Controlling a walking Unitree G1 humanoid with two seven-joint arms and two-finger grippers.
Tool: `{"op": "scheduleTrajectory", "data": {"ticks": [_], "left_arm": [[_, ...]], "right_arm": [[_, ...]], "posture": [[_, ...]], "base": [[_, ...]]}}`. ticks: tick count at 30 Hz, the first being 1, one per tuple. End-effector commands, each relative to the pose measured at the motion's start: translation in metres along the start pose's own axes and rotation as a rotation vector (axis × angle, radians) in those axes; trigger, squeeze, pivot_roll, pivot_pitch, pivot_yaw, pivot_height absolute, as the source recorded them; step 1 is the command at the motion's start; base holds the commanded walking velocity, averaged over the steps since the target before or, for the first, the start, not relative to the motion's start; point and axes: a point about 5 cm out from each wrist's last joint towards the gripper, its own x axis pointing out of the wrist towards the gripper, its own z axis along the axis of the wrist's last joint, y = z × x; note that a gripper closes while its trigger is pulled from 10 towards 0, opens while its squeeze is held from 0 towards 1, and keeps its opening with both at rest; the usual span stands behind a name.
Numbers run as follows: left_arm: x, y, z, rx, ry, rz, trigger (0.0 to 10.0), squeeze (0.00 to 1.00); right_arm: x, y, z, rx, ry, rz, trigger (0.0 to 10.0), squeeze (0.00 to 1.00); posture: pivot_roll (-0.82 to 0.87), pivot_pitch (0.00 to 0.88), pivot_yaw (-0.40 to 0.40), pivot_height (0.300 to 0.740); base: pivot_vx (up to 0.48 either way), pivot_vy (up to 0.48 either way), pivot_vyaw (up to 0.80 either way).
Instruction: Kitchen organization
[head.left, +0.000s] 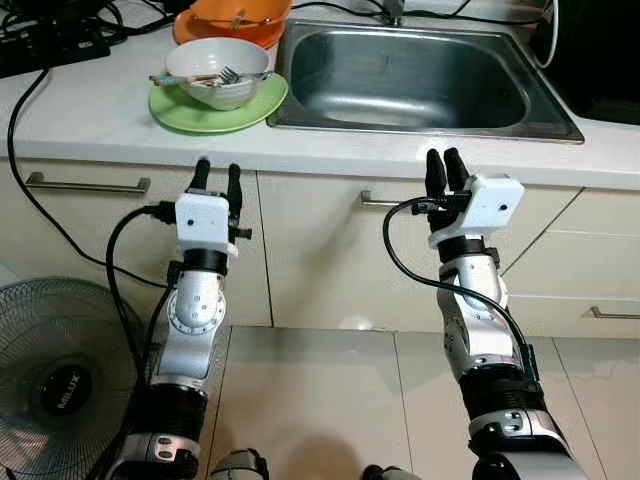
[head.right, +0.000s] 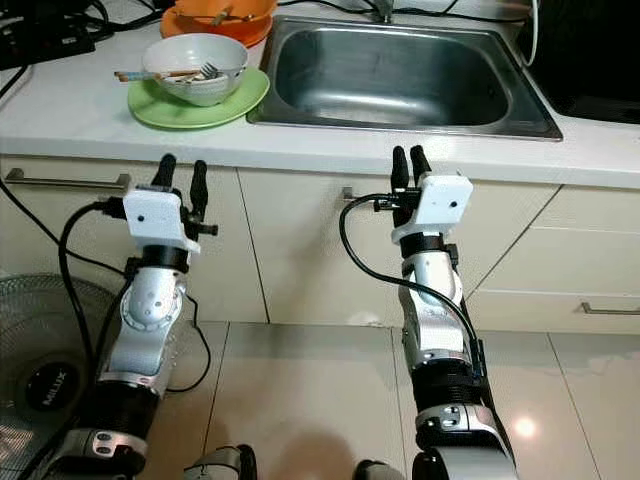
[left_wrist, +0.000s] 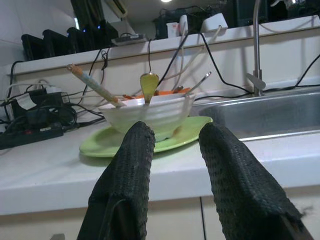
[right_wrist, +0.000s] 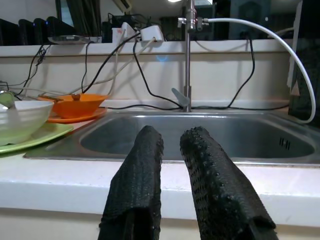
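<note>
The table (head.left: 100, 120) is white, and the sink (head.left: 420, 80) set in it is dull steel grey. A white bowl (head.left: 215, 72) sits on a light green plate (head.left: 215, 112); behind them is an orange bowl (head.left: 232, 20) on an orange plate (right_wrist: 75, 118). The cupboard fronts (head.left: 320, 250) are cream with silver handles (head.left: 85, 184). The floor (head.left: 320, 400) is pale glossy tile. The fan (head.left: 55, 380) is dark grey wire with a black hub. Both arms are silver with white wrist boxes (head.left: 205, 222), black cables (head.left: 400, 270) and black, pebbled fingers (left_wrist: 130, 170). The tap (right_wrist: 189, 55) is chrome with a white hose (right_wrist: 270, 35). Black cords (left_wrist: 30, 110) lie at the wall.
</note>
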Motion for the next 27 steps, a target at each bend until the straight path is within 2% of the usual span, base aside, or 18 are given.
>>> {"op": "scheduleTrajectory", "data": {"ticks": [1, 7, 11, 12, 13, 14, 26, 27], "left_arm": [[0.006, 0.001, 0.008, 0.003, -0.020, 0.015, 10.0, 0.00], [0.014, -0.005, 0.012, -0.047, -0.010, 0.021, 10.0, 0.00], [0.016, -0.011, 0.013, -0.049, -0.012, -0.010, 10.0, 0.00], [0.016, -0.013, 0.014, -0.052, -0.011, -0.019, 10.0, 0.58], [0.016, -0.014, 0.014, -0.056, -0.011, -0.025, 10.0, 1.00], [0.016, -0.016, 0.014, -0.063, -0.008, -0.036, 10.0, 1.00], [0.016, -0.019, 0.013, -0.076, 0.003, -0.038, 10.0, 1.00], [0.016, -0.018, 0.014, -0.052, -0.004, -0.038, 10.0, 0.00]], "right_arm": [[0.009, 0.004, 0.012, 0.013, -0.035, 0.001, 10.0, 0.00], [0.019, 0.005, 0.017, 0.014, -0.034, -0.010, 10.0, 0.00], [0.022, 0.005, 0.018, 0.010, -0.027, -0.008, 10.0, 0.00], [0.023, 0.006, 0.018, 0.007, -0.023, -0.004, 10.0, 0.00], [0.024, 0.007, 0.019, 0.006, -0.023, 0.003, 10.0, 0.65], [0.025, 0.008, 0.020, 0.010, -0.024, 0.010, 10.0, 1.00], [0.025, 0.018, 0.021, 0.036, -0.025, 0.062, 10.0, 1.00], [0.026, 0.017, 0.020, 0.031, -0.014, 0.048, 10.0, 0.98]], "posture": [[0.13, 0.096, -0.040, 0.740], [0.13, 0.095, -0.042, 0.740], [0.12, 0.090, -0.045, 0.740], [0.12, 0.089, -0.047, 0.740], [0.12, 0.089, -0.047, 0.740], [0.12, 0.089, -0.047, 0.740], [0.13, 0.072, -0.045, 0.740], [0.13, 0.068, -0.043, 0.740]], "base": [[0.000, 0.000, 0.00], [0.000, 0.000, 0.00], [0.000, 0.000, 0.00], [0.000, 0.000, 0.00], [0.000, 0.000, 0.00], [0.000, 0.000, 0.00], [0.000, 0.000, 0.00], [0.000, 0.000, 0.00]]}}
